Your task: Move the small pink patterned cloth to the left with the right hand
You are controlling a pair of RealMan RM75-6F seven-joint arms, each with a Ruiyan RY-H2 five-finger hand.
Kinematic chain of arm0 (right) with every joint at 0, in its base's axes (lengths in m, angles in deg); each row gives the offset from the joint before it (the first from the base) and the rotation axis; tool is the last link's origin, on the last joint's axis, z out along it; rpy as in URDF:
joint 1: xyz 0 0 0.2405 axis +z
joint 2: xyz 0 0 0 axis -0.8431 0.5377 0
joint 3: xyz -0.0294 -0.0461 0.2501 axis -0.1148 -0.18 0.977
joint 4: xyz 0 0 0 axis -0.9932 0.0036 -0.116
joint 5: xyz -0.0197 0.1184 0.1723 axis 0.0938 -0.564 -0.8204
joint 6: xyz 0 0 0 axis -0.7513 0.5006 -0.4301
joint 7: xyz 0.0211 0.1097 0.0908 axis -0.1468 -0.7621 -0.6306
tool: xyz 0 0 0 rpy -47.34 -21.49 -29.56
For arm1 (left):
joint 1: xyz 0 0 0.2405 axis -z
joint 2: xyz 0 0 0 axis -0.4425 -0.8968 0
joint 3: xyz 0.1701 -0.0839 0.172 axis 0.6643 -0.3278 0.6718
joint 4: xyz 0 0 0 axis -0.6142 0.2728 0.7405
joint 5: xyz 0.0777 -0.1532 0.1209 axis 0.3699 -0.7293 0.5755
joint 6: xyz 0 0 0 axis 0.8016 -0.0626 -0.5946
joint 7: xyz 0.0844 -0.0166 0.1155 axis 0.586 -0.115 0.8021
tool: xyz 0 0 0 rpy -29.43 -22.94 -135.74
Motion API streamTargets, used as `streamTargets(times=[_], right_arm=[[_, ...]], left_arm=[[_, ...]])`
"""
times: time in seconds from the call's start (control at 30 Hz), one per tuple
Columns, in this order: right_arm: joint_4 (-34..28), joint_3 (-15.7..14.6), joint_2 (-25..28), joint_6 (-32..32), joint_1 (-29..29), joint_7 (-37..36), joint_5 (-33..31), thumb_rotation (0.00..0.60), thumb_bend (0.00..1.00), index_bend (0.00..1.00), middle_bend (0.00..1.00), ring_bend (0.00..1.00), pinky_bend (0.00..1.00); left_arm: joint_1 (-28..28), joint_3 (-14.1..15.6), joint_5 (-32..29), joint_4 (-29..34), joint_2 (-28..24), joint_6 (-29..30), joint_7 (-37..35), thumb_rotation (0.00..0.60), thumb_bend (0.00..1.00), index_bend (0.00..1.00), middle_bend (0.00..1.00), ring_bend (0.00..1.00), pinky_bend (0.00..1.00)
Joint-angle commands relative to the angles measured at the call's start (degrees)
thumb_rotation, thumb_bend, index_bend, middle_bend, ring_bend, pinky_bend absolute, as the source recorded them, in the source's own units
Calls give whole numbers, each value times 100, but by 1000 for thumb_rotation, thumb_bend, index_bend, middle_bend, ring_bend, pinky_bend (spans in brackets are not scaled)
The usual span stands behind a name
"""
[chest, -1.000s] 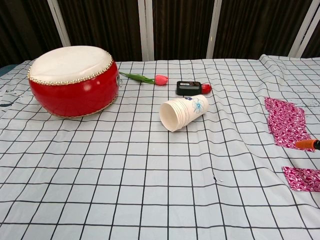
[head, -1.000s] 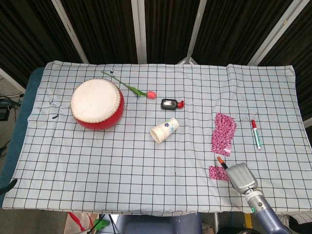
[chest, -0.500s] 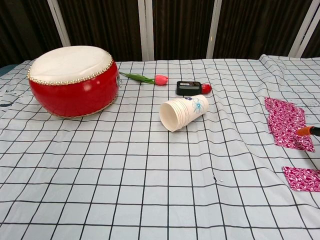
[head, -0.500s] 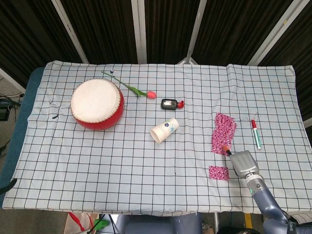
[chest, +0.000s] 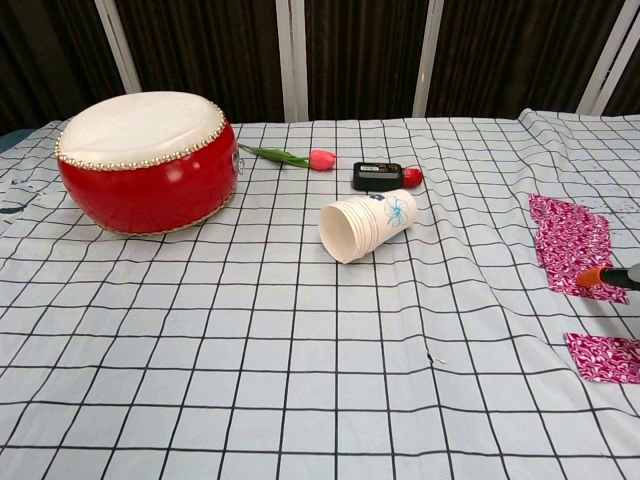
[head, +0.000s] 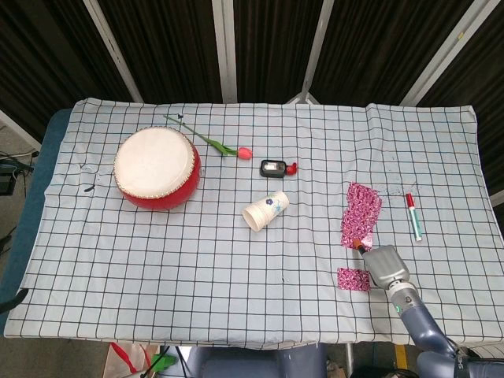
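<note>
Shifting slightly left since half a second ago, my right robot hand [head: 384,264] hovers between the long pink cloth [head: 361,214] and small pink patterned cloth [head: 353,279]; finger state unclear.

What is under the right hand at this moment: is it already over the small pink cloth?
The right hand is beside the small pink cloth, not over it. An orange fingertip reaches the large pink cloth's near edge. What its palm covers cannot be seen.

Orange-tipped fingers [chest: 600,276] above large pink cloth [chest: 604,357].
</note>
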Motion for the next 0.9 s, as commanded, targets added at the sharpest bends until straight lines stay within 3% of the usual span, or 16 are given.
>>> streamTargets(times=[0.03,0.9], right_arm=[[17,-19,-26,-1,24,26,-37,600,698,101,848,818,618],[-397,-138,-268,180,290,354,21,600,699,102,848,818,618]], left_arm=[[3,-2,-6,-1,-1,-6,-1,600,247,148,28,0,20],[26,-6,-12,-4,14,-27,23,600,247,149,28,0,20]])
